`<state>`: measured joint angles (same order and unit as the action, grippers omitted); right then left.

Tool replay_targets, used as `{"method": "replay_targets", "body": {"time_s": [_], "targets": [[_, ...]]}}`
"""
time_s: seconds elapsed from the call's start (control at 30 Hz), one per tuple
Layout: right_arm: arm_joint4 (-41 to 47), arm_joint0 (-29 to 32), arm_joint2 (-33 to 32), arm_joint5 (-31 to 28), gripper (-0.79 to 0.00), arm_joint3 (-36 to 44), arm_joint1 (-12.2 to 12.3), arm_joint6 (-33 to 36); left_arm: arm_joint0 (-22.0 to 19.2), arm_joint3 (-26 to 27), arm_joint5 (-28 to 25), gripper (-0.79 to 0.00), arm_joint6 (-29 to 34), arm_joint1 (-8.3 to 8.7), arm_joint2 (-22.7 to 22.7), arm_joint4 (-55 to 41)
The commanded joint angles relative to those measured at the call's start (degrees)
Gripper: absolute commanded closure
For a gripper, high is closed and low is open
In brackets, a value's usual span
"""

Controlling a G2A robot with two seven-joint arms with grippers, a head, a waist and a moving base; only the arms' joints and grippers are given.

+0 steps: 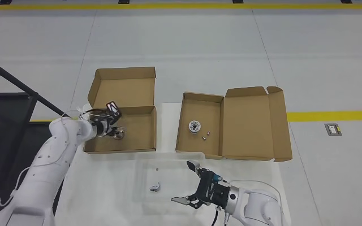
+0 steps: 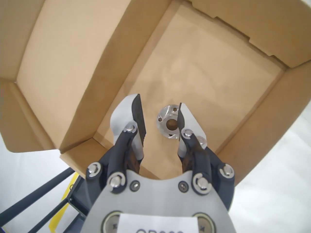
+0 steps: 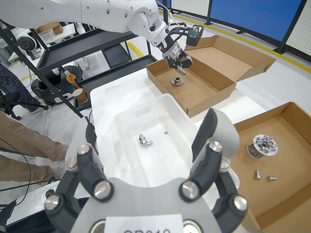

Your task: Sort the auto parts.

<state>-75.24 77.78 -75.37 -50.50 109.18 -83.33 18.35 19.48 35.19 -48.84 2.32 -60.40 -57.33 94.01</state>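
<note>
Top view, clock directions taken from the tray (image 3: 167, 97) at the middle of the surface.

- Left box (image 1: 141, 130) sits at 10 o'clock, right box (image 1: 198, 141) at 1 o'clock.
- Left tool (image 2: 158, 101): jaws partly open, holding nothing. It hangs inside the left box just above the flange (image 2: 163, 117). The flange lies flat on the box floor, toward 6 o'clock. The right wrist view shows a gap between fingertip and flange.
- Right tool (image 3: 150, 120): jaws spread wide, empty, at the tray's 3 o'clock edge.
- Bracket (image 3: 145, 141): alone in the tray, toward 8 o'clock.
- Right box holds the hub (image 3: 262, 145), with two bolts (image 3: 257, 175) just beside it at 4 o'clock.

Our reading: the flange is sorted and the bracket is the remaining part.

Risks:
1. One left finger lines up with the flange rim. A slanted lift could catch the rim and drag the flange, or nudge the light cardboard wall.
2. The bracket is small and smooth on a slick tray. A badly centred close may push it aside or pinch only a corner, so it drops in transit.
3. The tray itself could slide if a finger presses its floor.
</note>
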Motion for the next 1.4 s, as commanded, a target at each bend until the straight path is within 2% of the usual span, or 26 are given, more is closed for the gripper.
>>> {"method": "replay_targets", "body": {"time_s": [0.0, 0.13, 0.33, 0.57, 0.77, 0.87, 0.9, 0.93, 1.0, 1.27, 1.37], "targets": [[0.0, 0.0, 0.0, 0.0, -0.785, 0.0, 0.0, 0.0, 1.7, 4.4, -3.1, -0.351, -0.1, 1.48, -1.8, 0.6], [0.0, 0.0, 0.0, 0.0, -0.785, 0.0, 0.0, 0.0, 6.5, 13.9, -9.2, -0.345, 0.4, 4.25, -6.1, 0.6], [0.0, 0.0, 0.0, 0.0, -0.785, 0.0, 0.0, 0.0, 16.5, 30.3, -9.2, -0.336, -0.3, 8.77, -8.4, -5.2], [0.0, 0.0, 0.0, 0.0, -0.785, 0.0, 0.0, 0.0, 24.7, 47.7, -9.2, -0.342, 1.4, 16.2, -6.4, -12.6], [0.0, 0.0, 0.0, 0.0, -0.785, 0.0, 0.0, 0.0, 27.1, 59.6, -9.2, -0.382, 2.6, 23.27, 0.2, -16.5], [0.0, 0.0, 0.0, 0.0, -0.785, 0.0, 0.0, 0.0, 25.9, 63.9, -9.2, -0.61, 2.0, 26.92, 4.9, -16.3], [0.0, 0.0, 0.0, 0.0, -0.785, 0.0, 0.0, 0.0, 25.2, 65.0, -9.2, -0.76, 1.8, 28.05, 6.5, -16.1], [0.0, 0.0, 0.0, 0.0, -0.785, 0.0, 0.0, 0.0, 24.4, 65.7, -9.2, -0.785, 1.5, 29.09, 7.8, -16.4], [0.0, 0.0, 0.0, 0.0, -0.785, 0.0, 0.0, 0.0, 22.3, 65.4, -9.2, -0.785, 1.6, 30.83, 9.7, -17.4], [0.0, 0.0, 0.0, 0.0, -0.785, 0.0, 0.0, 0.0, 22.3, 65.4, -9.2, -0.785, 1.6, 30.83, 9.7, -17.4], [0.0, 0.0, 0.0, 0.0, -0.785, 0.0, 0.0, 0.0, 23.4, 66.0, -6.8, -0.785, 2.6, 30.58, 10.2, -17.0]]}}
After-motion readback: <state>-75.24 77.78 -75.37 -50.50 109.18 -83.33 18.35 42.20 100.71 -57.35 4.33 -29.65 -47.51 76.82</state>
